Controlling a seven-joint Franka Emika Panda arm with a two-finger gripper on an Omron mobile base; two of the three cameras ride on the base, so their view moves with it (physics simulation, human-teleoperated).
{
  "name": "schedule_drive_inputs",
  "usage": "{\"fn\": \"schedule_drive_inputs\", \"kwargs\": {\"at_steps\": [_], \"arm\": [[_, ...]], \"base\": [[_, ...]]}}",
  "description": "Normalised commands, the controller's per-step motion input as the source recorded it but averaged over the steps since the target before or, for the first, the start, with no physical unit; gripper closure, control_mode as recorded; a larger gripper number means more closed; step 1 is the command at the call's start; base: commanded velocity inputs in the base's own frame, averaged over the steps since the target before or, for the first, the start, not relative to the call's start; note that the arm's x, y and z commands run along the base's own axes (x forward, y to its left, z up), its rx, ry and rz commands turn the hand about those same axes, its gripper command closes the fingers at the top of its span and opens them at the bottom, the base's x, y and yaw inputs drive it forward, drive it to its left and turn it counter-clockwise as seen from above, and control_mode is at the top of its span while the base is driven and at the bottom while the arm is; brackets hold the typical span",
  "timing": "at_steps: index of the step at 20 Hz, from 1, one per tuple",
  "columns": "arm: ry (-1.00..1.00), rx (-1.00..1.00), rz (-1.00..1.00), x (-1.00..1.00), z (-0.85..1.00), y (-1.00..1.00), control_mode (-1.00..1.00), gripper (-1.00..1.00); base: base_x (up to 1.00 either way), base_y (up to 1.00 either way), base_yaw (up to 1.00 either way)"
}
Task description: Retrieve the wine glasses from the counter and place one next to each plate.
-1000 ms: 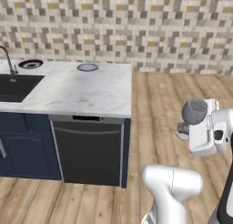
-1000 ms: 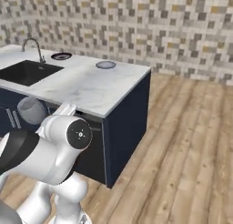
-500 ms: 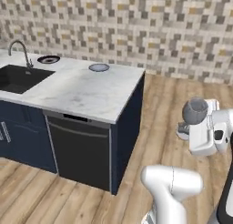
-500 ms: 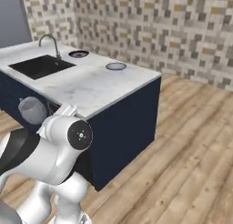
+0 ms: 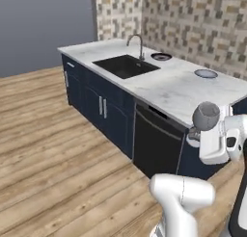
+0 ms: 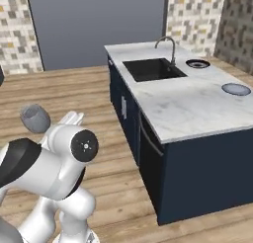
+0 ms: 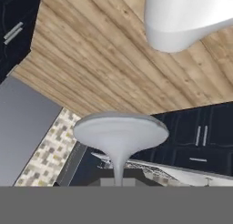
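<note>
Left base view: whole picture swung since a second ago, so base turned; island bench itself not moved. Glass rides along, end effector pinching its stem. Both plates wait on bench. Means: carry under way, glass not yet set down.

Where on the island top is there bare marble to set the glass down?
Bare marble runs from the sink to the near edge, before the pale plate. It is tighter between the faucet and the ringed plate.
</note>
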Motion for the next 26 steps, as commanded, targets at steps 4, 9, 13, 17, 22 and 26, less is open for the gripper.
{"fn": "schedule_drive_inputs", "kwargs": {"at_steps": [4, 9, 13, 17, 22, 26], "arm": [[0.00, 0.00, 0.00, 0.00, 0.00, 0.00, 1.00, 1.00], [0.00, 0.00, 0.00, 0.00, 0.00, 0.00, 1.00, 1.00], [0.00, 0.00, 0.00, 0.00, 0.00, 0.00, 1.00, 1.00], [0.00, 0.00, 0.00, 0.00, 0.00, 0.00, 1.00, 1.00], [0.00, 0.00, 0.00, 0.00, 0.00, 0.00, 1.00, 1.00], [0.00, 0.00, 0.00, 0.00, 0.00, 0.00, 1.00, 1.00]], "base": [[-0.31, -1.00, 0.49], [-0.67, -1.00, 0.43], [-0.67, -1.00, 0.46], [-0.59, -1.00, 0.39], [-0.25, -1.00, 0.05], [-0.08, -1.00, 0.00]]}}
